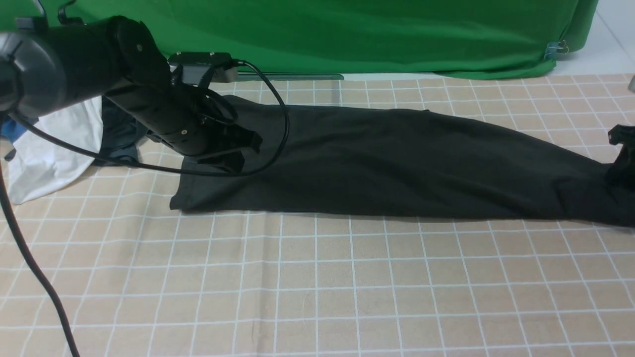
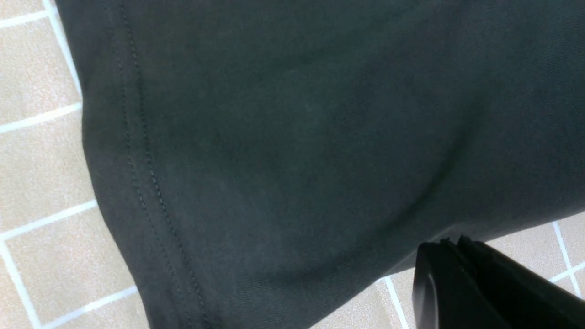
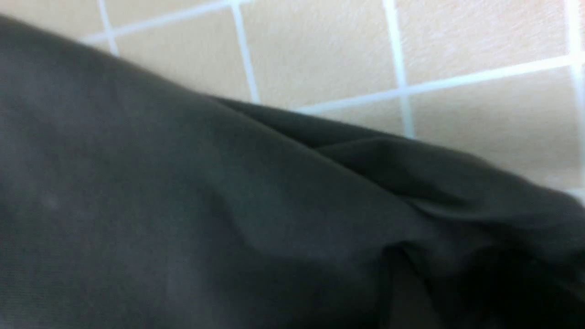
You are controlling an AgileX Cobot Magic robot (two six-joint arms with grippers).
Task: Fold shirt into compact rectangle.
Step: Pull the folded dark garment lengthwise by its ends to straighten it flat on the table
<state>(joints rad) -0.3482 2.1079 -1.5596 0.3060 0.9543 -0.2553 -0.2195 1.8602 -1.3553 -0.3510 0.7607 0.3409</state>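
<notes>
Shirt (image 1: 397, 168): black, laid as one long band across the checked cloth (image 1: 317, 287), running from my left side to my right edge and narrowing toward the right.
Shirt, left end: square-cut, with its stitched hem flat on the cloth.
Shirt, right end: gathered into soft folds and raised a little where it meets my right pincer.
Left pincer (image 2: 445, 249): fingers pressed together with nothing seen between them; it hangs just above the shirt's left end, near the front corner.
Right pincer (image 1: 624, 153): only partly in the front view, at the shirt's gathered end. It stands part open; I cannot tell whether it grips the fabric.
Cable (image 1: 278, 114): black, looping from my left wrist over the shirt.
White garment (image 1: 49, 148): heaped beyond the shirt's left end, with a dark garment (image 1: 116, 136) beside it.
Backdrop (image 1: 347, 34): green, along the far edge.
</notes>
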